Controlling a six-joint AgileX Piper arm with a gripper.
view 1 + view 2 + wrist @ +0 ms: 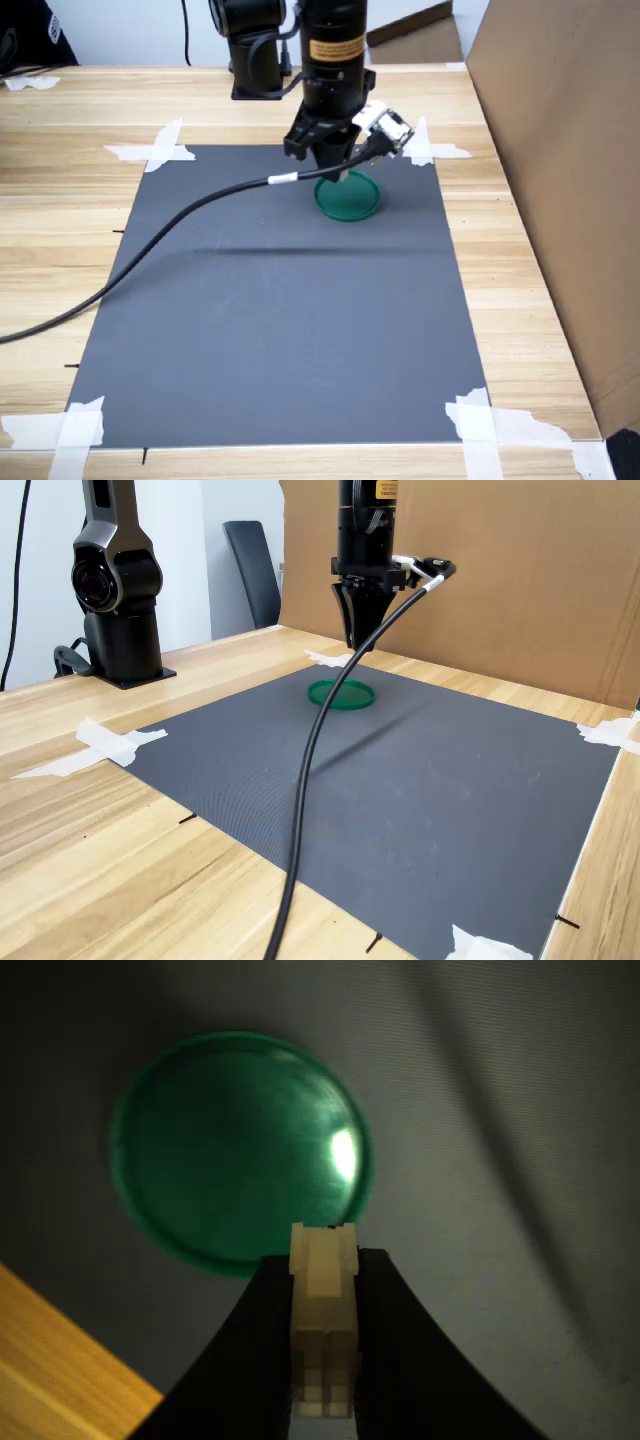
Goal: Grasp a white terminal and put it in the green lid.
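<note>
In the first exterior view, the tool [338, 176] hangs over the green lid [348, 198], upper centre of the frame, on the grey mat [280, 320] taped to the bench [60, 120]; a black cable [150, 250] trails off left.

In the wrist view, the black fingers [385, 1340] are closed tight on the white terminal [324, 1310], lower centre, its tip overlapping the lid's near rim, the lid [230, 1160] empty.

In the second exterior view, the tool [352, 638] sits clear above the lid [342, 694], upper centre, not touching it
</note>
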